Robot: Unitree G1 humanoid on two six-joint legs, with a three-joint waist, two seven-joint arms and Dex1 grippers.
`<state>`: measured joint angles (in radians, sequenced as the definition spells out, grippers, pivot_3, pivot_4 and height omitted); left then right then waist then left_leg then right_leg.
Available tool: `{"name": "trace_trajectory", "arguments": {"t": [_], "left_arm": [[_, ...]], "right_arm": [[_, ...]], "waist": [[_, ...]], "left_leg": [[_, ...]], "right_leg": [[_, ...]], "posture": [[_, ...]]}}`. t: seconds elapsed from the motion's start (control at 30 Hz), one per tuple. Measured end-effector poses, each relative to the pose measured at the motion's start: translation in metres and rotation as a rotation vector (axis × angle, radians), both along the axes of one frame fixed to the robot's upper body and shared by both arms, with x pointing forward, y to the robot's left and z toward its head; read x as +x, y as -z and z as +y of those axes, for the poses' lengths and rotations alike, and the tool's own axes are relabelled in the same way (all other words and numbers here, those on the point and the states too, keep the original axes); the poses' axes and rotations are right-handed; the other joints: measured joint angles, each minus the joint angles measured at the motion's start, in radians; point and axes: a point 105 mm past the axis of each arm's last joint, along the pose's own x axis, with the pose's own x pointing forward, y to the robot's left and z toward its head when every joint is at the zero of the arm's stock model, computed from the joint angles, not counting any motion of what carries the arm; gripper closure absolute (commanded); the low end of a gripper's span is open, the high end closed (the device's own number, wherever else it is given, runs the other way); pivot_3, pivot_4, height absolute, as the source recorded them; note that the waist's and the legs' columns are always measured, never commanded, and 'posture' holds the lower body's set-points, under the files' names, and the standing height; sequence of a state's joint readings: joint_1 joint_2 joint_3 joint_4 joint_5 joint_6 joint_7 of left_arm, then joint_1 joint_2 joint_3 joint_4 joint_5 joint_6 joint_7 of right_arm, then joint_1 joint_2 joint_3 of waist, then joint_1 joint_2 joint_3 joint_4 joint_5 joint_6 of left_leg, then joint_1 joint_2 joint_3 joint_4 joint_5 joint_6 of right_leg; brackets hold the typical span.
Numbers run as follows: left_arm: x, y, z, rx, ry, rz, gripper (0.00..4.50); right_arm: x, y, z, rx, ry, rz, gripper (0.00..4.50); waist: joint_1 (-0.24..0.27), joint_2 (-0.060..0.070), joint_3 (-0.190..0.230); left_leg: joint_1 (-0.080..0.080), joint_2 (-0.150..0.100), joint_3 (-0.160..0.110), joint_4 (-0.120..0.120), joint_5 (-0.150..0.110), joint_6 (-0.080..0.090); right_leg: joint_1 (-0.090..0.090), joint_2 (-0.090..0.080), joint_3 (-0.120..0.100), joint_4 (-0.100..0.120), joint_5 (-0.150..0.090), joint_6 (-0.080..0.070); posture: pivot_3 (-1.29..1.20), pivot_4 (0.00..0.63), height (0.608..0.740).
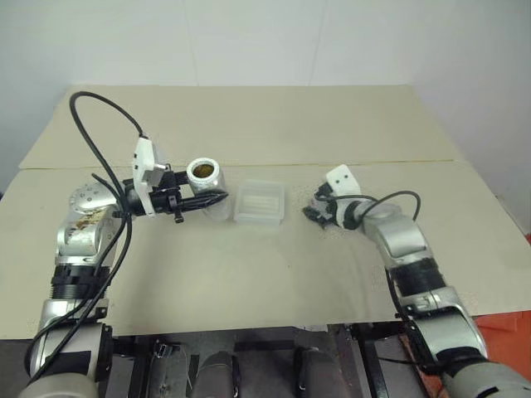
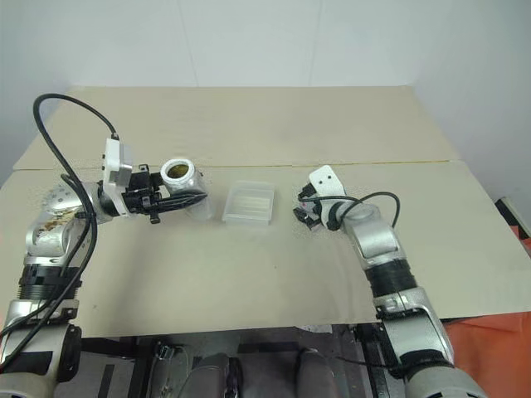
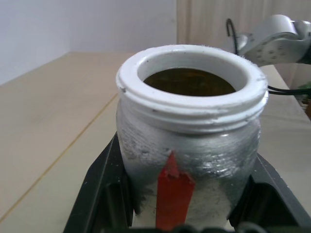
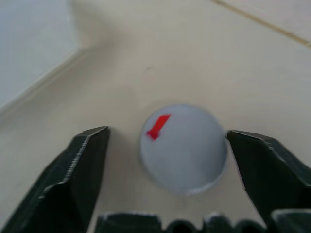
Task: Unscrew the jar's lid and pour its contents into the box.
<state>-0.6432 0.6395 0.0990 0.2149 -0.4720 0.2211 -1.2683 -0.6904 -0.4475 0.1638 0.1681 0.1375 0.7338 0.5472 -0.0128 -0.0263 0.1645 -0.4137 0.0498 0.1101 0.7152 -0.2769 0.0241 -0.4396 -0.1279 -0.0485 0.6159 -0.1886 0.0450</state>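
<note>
The left claw [image 1: 217, 199] is seen closed on the small silvery-clear cylindrical jar [image 1: 207, 184] with a white threaded rim and a red label stripe; its two black fingers [image 3: 99, 194] are pressed against opposite sides of the jar's body. The jar is held upright above the beige worktop [image 1: 249, 274], with its mouth uncovered and a dark brownish interior shown in the left wrist view. The single contents piece cannot be made out inside.

The small shallow clear plastic box [image 1: 260, 202], roughly square with rounded corners, is set on the worktop just beside the left claw's tips, on the side toward the right claw, and between the two claws. Nothing can be made out in it.

The right claw [image 1: 312, 212] is lowered close to the worktop, with its fingers spread wide. The small round grey lid [image 4: 183, 147], marked with a short red stripe on its top, is laid flat on the worktop between the right claw's fingers [image 4: 73, 174]. A gap is seen between the lid and the left-hand finger in the right wrist view; on the other side the lid is very near the finger, and contact there cannot be settled. The lid is not gripped.

A seam in the worktop is seen beyond both claws.
</note>
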Motion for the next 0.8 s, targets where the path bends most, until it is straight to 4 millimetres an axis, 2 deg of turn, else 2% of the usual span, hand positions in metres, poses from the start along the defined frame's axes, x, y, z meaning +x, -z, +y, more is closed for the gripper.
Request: {"name": "trace_trajectory", "arguments": {"t": [0.13, 0.27, 0.37, 0.43, 0.6, 0.7, 0.8], "left_arm": [[0.009, -0.009, 0.000, 0.028, -0.035, -0.062, 2.54], [0.026, -0.013, -0.007, 0.174, -0.087, -0.226, 2.54], [0.043, -0.020, -0.019, 0.274, -0.145, -0.391, 2.54], [0.057, -0.024, -0.027, 0.449, -0.201, -0.589, 2.54], [0.073, -0.034, -0.052, 0.913, -0.149, -1.178, 2.54], [0.081, -0.050, -0.064, 1.096, -0.092, -1.547, 2.54], [0.092, -0.057, -0.069, 1.201, -0.081, -1.782, 2.54]], "right_arm": [[-0.023, -0.035, -0.002, -0.041, -0.162, -0.041, 0.04], [-0.044, -0.075, 0.003, 0.003, -0.329, -0.063, 0.04], [-0.056, -0.097, 0.011, 0.046, -0.434, -0.067, 0.04], [-0.065, -0.108, 0.015, 0.059, -0.501, -0.050, 0.04], [-0.081, -0.119, 0.025, 0.108, -0.625, 0.025, 0.04], [-0.085, -0.116, 0.026, 0.099, -0.652, 0.057, 0.04], [-0.084, -0.112, 0.027, 0.094, -0.655, 0.071, 0.04]], "waist": [[0.002, 0.000, 0.000], [0.002, 0.000, 0.000], [0.004, 0.000, 0.000], [0.008, 0.000, 0.000], [0.018, -0.001, 0.000], [0.026, -0.001, 0.000], [0.032, -0.001, 0.000]], "left_leg": [[0.000, 0.000, 0.000, 0.000, 0.000, 0.000], [0.001, 0.000, 0.000, 0.000, -0.001, 0.001], [0.001, 0.000, 0.000, 0.000, -0.001, 0.001], [0.000, -0.001, 0.000, 0.000, -0.001, 0.001], [-0.002, -0.001, 0.000, 0.000, -0.001, 0.002], [-0.003, -0.001, 0.001, 0.000, -0.003, 0.004], [-0.004, -0.002, 0.001, 0.000, -0.003, 0.005]], "right_leg": [[0.000, 0.000, 0.000, -0.002, 0.000, 0.000], [0.001, 0.000, 0.000, -0.003, 0.000, 0.000], [0.001, 0.000, -0.001, -0.003, 0.000, 0.000], [0.001, 0.000, -0.001, -0.003, 0.001, 0.000], [0.001, 0.000, -0.001, -0.004, 0.002, 0.001], [0.000, -0.001, -0.001, -0.006, 0.002, 0.002], [0.000, -0.001, -0.001, -0.006, 0.001, 0.003]], "posture": [[0.00, 0.150, 0.740], [0.00, 0.150, 0.740], [0.00, 0.150, 0.740], [0.00, 0.150, 0.740], [0.00, 0.150, 0.740], [0.00, 0.150, 0.740], [0.00, 0.150, 0.740]]}}
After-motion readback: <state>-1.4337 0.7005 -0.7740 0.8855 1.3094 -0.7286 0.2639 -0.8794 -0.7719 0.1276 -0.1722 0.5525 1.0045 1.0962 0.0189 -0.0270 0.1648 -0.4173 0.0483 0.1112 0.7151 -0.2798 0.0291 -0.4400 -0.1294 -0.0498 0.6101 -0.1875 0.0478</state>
